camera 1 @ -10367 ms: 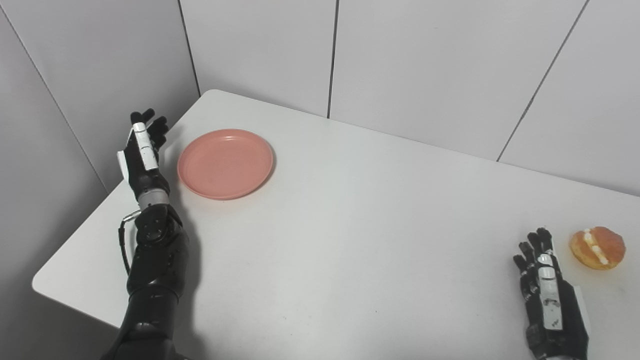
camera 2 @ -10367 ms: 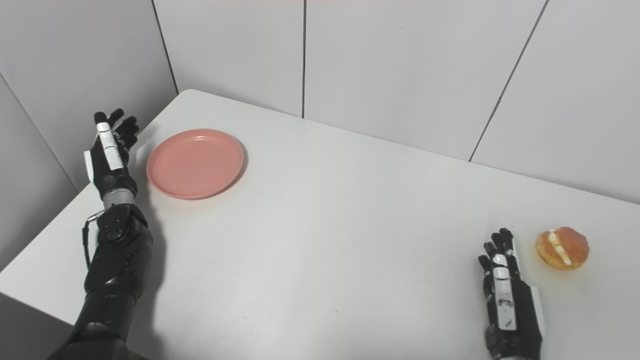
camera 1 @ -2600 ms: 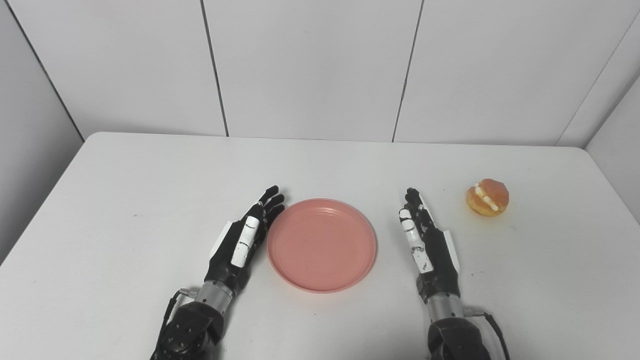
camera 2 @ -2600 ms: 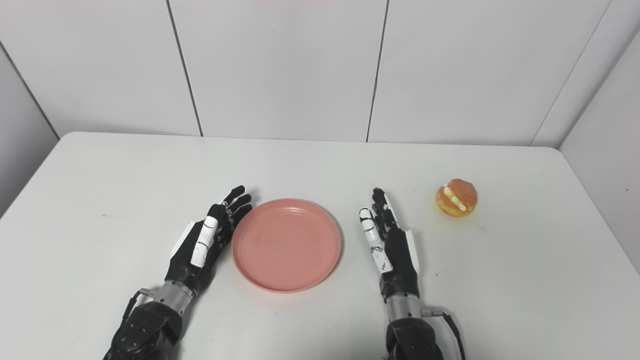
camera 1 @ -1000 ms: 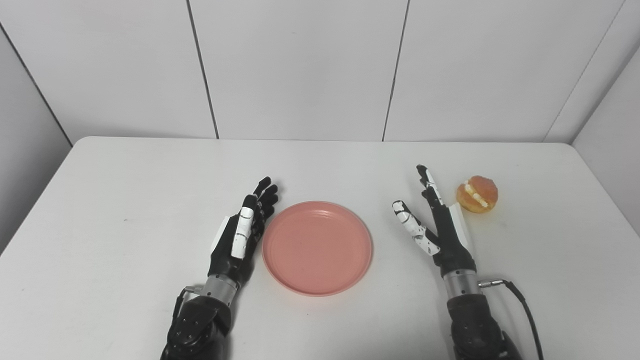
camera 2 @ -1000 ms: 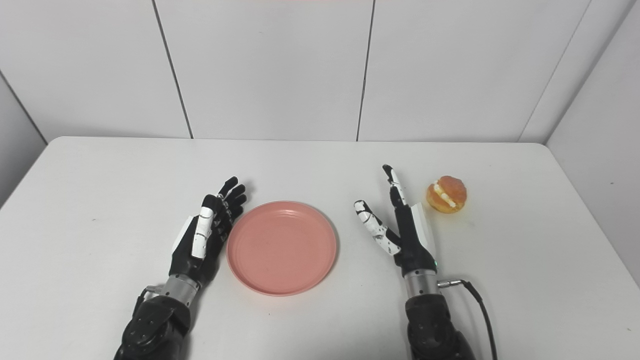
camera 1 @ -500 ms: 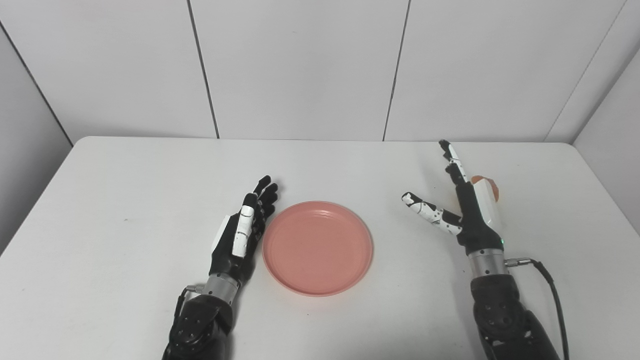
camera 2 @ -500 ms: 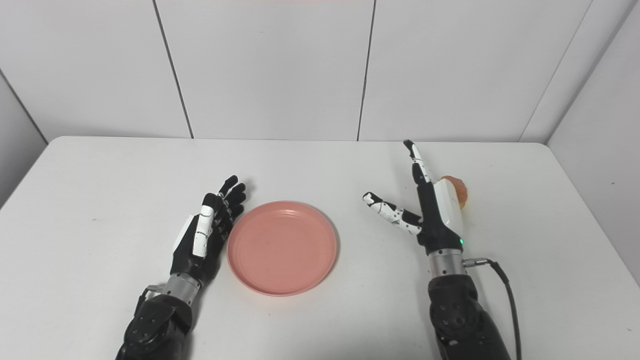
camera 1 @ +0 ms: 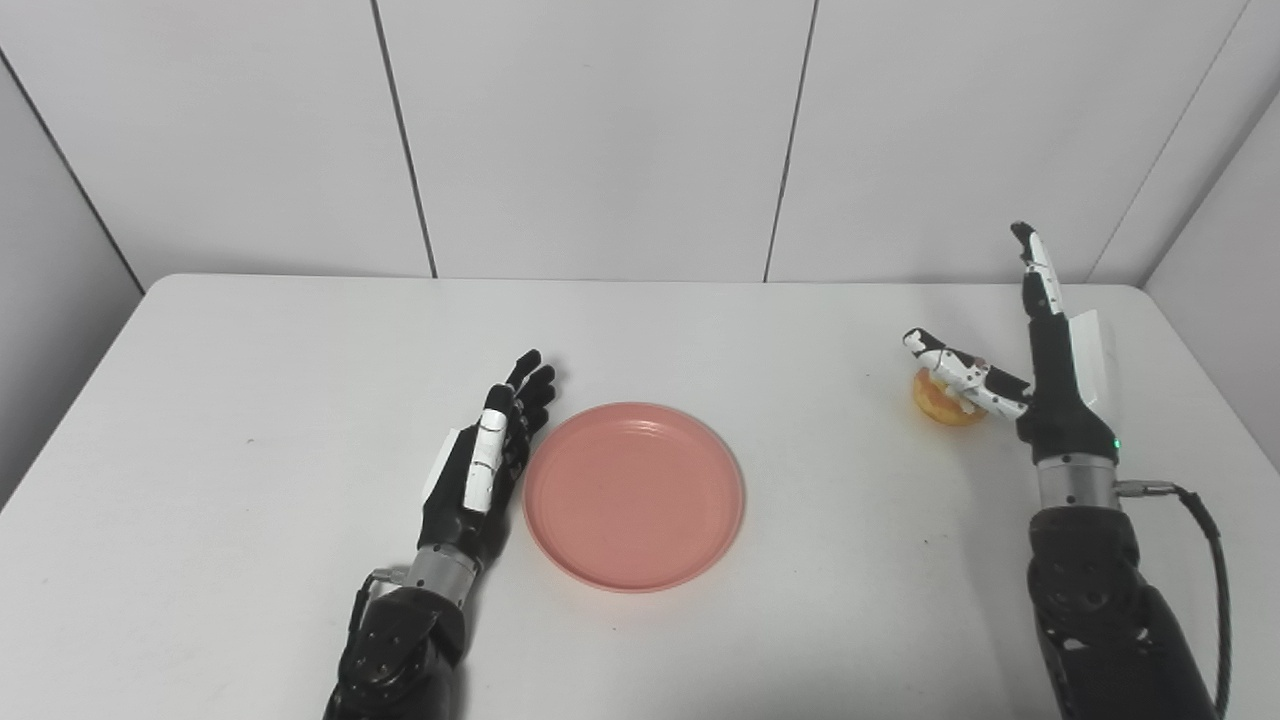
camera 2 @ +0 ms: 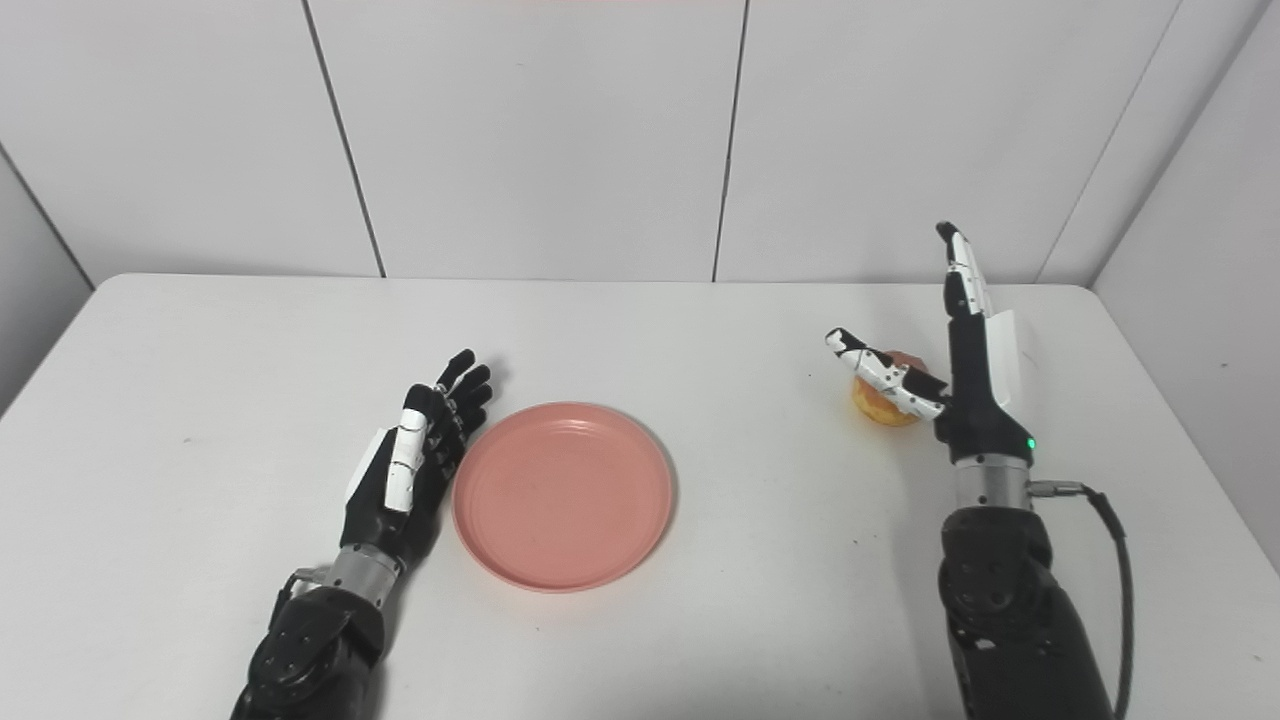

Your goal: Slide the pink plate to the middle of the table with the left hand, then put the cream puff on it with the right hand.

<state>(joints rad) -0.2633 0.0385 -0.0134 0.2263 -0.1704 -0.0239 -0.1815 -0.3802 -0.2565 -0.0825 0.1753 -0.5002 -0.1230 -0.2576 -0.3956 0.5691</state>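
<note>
The pink plate (camera 1: 634,494) lies flat near the middle of the white table (camera 1: 250,380). My left hand (camera 1: 484,466) rests open on its edge just left of the plate's rim, fingers straight and pointing away. The cream puff (camera 1: 942,406) sits on the table at the right, partly covered by the thumb of my right hand (camera 1: 1040,370). That hand is raised above the table, open, fingers pointing up and thumb stretched left over the puff. In the right eye view the puff (camera 2: 880,408) shows under the thumb in the same way.
The table's far edge meets a white panelled wall (camera 1: 600,140). Its right edge (camera 1: 1200,370) runs close beside the right hand. A black cable (camera 1: 1205,560) loops from the right wrist.
My right hand has lifted and swung right and away, from in front of the cream puff to the right of it, thumb spread. The left hand and plate have stayed put in the last second.
</note>
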